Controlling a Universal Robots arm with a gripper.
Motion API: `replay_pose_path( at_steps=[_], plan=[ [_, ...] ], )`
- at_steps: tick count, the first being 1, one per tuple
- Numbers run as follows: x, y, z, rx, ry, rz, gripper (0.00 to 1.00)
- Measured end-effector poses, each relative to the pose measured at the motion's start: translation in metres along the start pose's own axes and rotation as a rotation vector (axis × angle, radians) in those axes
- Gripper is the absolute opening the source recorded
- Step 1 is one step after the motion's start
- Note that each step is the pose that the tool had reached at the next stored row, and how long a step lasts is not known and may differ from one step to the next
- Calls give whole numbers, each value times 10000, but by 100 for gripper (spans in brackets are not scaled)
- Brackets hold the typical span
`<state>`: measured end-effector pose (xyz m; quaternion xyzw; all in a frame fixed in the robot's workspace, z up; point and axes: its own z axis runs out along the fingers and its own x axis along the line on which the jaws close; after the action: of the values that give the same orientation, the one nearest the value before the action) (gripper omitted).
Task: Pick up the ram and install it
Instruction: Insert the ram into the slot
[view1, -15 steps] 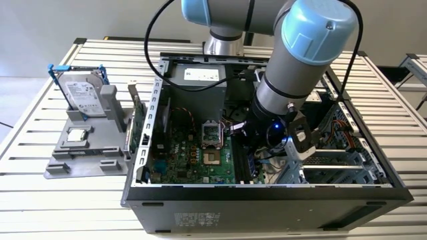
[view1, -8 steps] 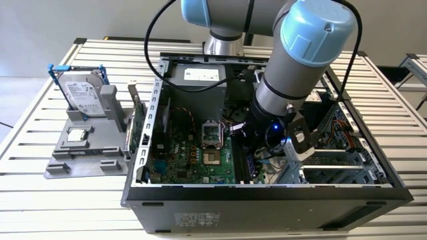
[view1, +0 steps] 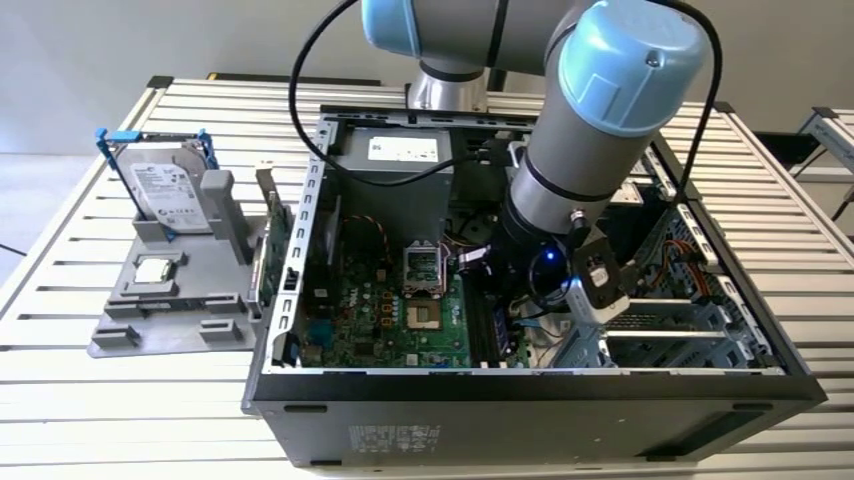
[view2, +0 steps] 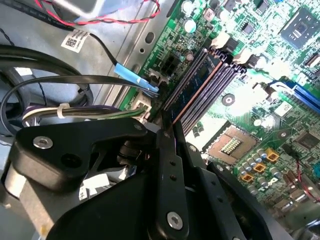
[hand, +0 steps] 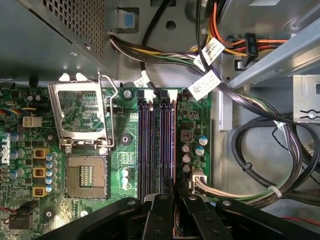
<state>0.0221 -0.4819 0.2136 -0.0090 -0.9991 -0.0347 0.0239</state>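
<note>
Black gripper fingers are pinching the thin dark blue-green ram stick — seating it among the long memory slots — inside the open computer case.

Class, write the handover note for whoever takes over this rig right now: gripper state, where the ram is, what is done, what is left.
Gripper: down inside the open computer case, fingers closed on the near end of the ram.
Ram: on edge, lined up in one of the memory slots on the motherboard, on the side nearer the cable bundle.
Done: ram picked up and brought to the slot.
Left: full seating is not confirmed, since the pictures do not settle whether it is pressed home; the gripper has not let go.
</note>
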Motion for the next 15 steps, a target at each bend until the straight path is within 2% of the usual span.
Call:
replay_pose_path(
  at_steps=[9, 10, 15],
  plan=[
    [-1, 0, 9, -4, -1, 0, 0],
    [-2, 4, 17, -30, -2, -1, 100],
    [-1, 0, 13, -2, 0, 0, 100]
  ],
)
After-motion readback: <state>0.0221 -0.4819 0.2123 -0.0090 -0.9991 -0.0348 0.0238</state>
